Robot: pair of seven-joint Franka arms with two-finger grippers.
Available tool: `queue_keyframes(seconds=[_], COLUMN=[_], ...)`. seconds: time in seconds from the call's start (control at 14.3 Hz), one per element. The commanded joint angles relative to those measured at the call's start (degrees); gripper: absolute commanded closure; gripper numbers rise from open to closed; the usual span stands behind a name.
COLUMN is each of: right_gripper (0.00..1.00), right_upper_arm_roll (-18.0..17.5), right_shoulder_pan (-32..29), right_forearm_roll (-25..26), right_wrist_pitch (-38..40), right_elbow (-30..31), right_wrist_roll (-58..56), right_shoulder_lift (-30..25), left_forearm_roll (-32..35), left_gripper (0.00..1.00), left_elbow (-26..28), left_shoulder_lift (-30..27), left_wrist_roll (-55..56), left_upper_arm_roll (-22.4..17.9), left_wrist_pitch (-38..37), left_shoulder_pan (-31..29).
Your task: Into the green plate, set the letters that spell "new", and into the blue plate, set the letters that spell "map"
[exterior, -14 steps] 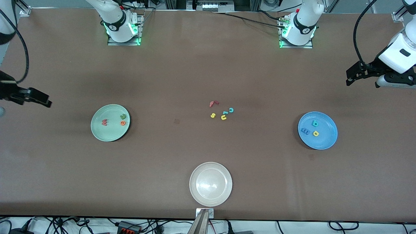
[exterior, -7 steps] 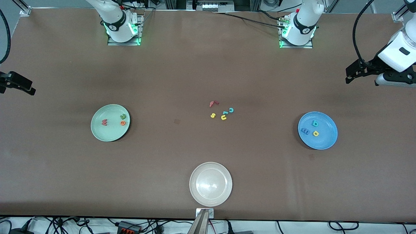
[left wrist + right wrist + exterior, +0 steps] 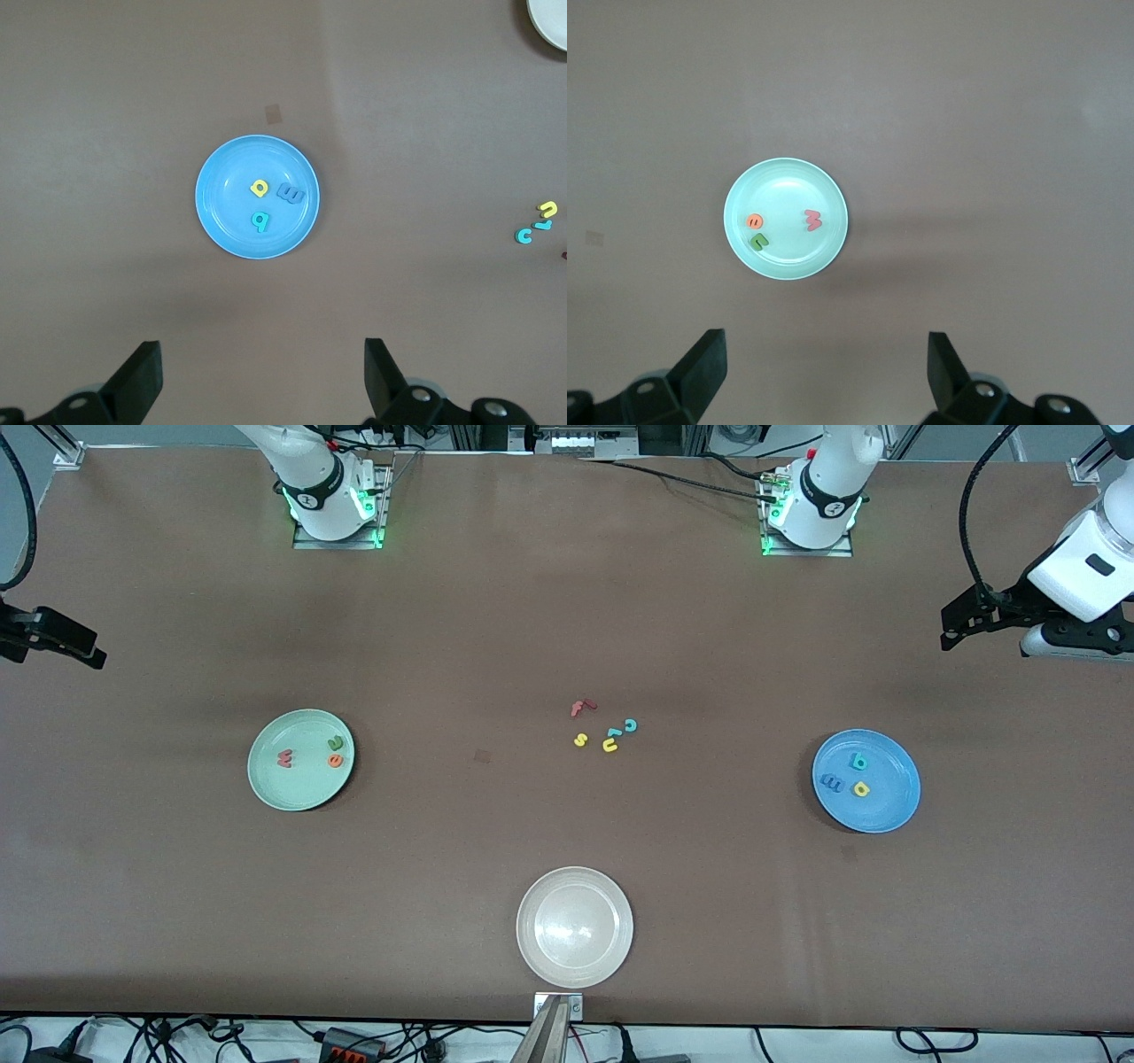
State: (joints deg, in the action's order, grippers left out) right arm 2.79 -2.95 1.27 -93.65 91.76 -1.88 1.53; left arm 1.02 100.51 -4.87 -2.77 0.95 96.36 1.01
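The green plate [image 3: 301,790] holds the red-pink w [image 3: 285,759], dark green n [image 3: 335,741] and orange e [image 3: 335,760]; the right wrist view shows the plate [image 3: 788,257] with them inside. The blue plate [image 3: 890,802] holds the blue m [image 3: 831,781], teal b [image 3: 858,761] and yellow p [image 3: 861,788], seen again in the left wrist view on the plate [image 3: 217,221]. My right gripper [image 3: 89,657] hangs open and empty over the table's edge at the right arm's end. My left gripper [image 3: 955,631] hangs open and empty over the left arm's end.
Loose letters lie mid-table: a red f [image 3: 580,708], yellow s [image 3: 580,740], yellow u [image 3: 609,745] and teal c [image 3: 630,724]. A cream-white plate [image 3: 574,926] sits empty near the front edge.
My right gripper has pulled away from the green plate toward the table's end at the right arm's side. The left gripper has stayed still. The letters and plates have stayed put.
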Motion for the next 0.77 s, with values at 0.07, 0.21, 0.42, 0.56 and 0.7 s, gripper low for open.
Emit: queue_keyframes(seconds=[0.07,0.21,0.42,0.56,0.7], right_gripper=[0.00,0.00,0.00,0.00,0.00], right_upper_arm_roll=[-1.1,-1.0,-1.0,-1.0,-1.0], right_shoulder_pan=[-1.0,-1.1,-1.2,-1.2,-1.4], right_forearm_roll=[0.9,1.0,1.1,1.1,1.1], right_wrist_pitch=[-1.8,-1.7,-1.7,-1.6,-1.7], right_elbow=[7.0,7.1,7.1,7.2,7.2], right_wrist_roll=[1.0,0.6,0.2,0.3,0.3], right_shoulder_lift=[-5.9,-6.0,-5.9,-5.9,-5.7], left_forearm_roll=[0.9,0.9,0.9,1.0,1.0], left_gripper=[0.00,0.00,0.00,0.00,0.00], left_elbow=[-1.7,-1.7,-1.7,-2.0,-2.4], left_shoulder_lift=[0.6,0.6,0.6,0.6,0.6], left_wrist_roll=[-1.1,-1.0,-1.0,-1.1,-1.0], left_upper_arm_roll=[0.6,0.6,0.6,0.6,0.7], left_wrist_pitch=[-1.4,-1.4,-1.6,-3.2,-3.5], left_shoulder_pan=[-0.6,-0.6,-0.6,-0.7,-0.5])
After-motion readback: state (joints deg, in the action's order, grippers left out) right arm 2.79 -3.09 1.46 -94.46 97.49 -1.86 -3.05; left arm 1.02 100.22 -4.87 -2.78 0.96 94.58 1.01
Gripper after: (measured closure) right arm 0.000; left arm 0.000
